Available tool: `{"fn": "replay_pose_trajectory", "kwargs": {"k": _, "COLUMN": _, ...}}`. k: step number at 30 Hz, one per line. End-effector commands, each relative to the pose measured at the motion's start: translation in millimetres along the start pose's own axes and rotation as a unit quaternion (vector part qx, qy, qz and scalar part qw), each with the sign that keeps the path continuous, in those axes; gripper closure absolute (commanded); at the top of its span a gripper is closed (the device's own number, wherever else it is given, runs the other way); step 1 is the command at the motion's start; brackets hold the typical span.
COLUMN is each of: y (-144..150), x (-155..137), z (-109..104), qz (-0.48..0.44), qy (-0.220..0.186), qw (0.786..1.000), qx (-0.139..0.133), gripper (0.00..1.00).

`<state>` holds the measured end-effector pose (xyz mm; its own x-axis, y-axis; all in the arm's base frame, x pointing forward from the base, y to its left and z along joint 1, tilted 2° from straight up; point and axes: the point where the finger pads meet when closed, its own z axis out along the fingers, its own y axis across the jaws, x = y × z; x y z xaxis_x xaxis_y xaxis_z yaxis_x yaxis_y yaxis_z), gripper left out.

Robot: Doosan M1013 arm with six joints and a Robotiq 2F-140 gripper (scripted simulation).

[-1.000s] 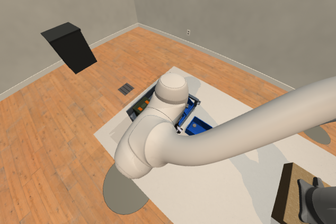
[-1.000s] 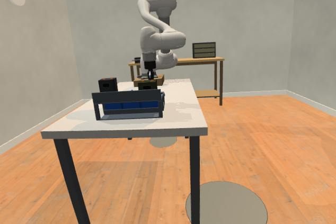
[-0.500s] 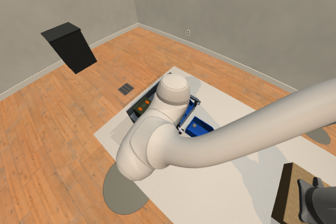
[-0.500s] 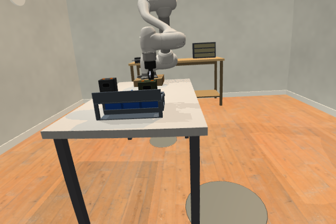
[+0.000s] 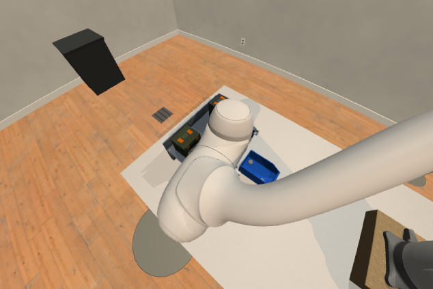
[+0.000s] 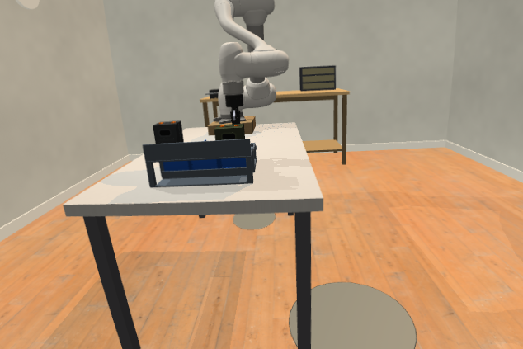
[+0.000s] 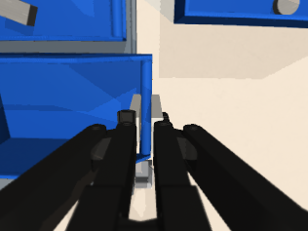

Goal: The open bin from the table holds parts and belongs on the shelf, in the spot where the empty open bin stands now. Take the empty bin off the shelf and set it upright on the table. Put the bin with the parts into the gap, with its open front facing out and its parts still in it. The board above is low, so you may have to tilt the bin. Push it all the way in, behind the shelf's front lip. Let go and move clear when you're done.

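One black two-finger gripper [image 6: 235, 118] [image 7: 146, 107]: clenched on the front wall of the empty blue plastic open bin [image 7: 63, 111], which protrudes past the edge of the low slate-grey shelf [image 5: 204, 121] [image 6: 196, 151] [image 7: 88, 46].

One blue open bin with grey parts [image 5: 257, 167] [image 7: 236, 18]: upright on the white table [image 5: 258, 243] [image 6: 287, 167], apart from the shelf.

Two dark boxes, orange-marked: black [image 5: 214, 104] [image 6: 167, 131] at left, green [image 5: 185, 139] [image 6: 229, 133] at right in the exterior view.

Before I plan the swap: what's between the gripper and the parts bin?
Pale table top, partly shadowed, between the gripper and parts bin, as the wrist view shows.
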<state>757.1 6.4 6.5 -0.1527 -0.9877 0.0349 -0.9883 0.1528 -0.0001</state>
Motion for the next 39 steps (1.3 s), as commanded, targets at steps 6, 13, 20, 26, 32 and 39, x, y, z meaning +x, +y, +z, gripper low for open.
{"fn": "replay_pose_trajectory", "kwargs": {"k": 6, "y": 19, "x": 0, "z": 0, "qz": 0.000, "qy": 0.000, "qw": 1.000, "qx": 0.000, "gripper": 0.90}}
{"fn": "replay_pose_trajectory", "kwargs": {"k": 13, "y": 39, "x": 0, "z": 0, "qz": 0.000, "qy": 0.000, "qw": 1.000, "qx": 0.000, "gripper": 0.90}}
{"fn": "replay_pose_trajectory", "kwargs": {"k": 20, "y": 55, "x": 0, "z": 0, "qz": 0.000, "qy": 0.000, "qw": 1.000, "qx": 0.000, "gripper": 0.90}}
{"fn": "replay_pose_trajectory", "kwargs": {"k": 26, "y": 73, "x": 0, "z": 0, "qz": 0.000, "qy": 0.000, "qw": 1.000, "qx": 0.000, "gripper": 0.90}}
{"fn": "replay_pose_trajectory", "kwargs": {"k": 32, "y": 91, "x": 0, "z": 0, "qz": 0.000, "qy": 0.000, "qw": 1.000, "qx": 0.000, "gripper": 0.90}}
{"fn": "replay_pose_trajectory", "kwargs": {"k": 39, "y": 103, "x": 0, "z": 0, "qz": 0.000, "qy": 0.000, "qw": 1.000, "qx": 0.000, "gripper": 0.90}}
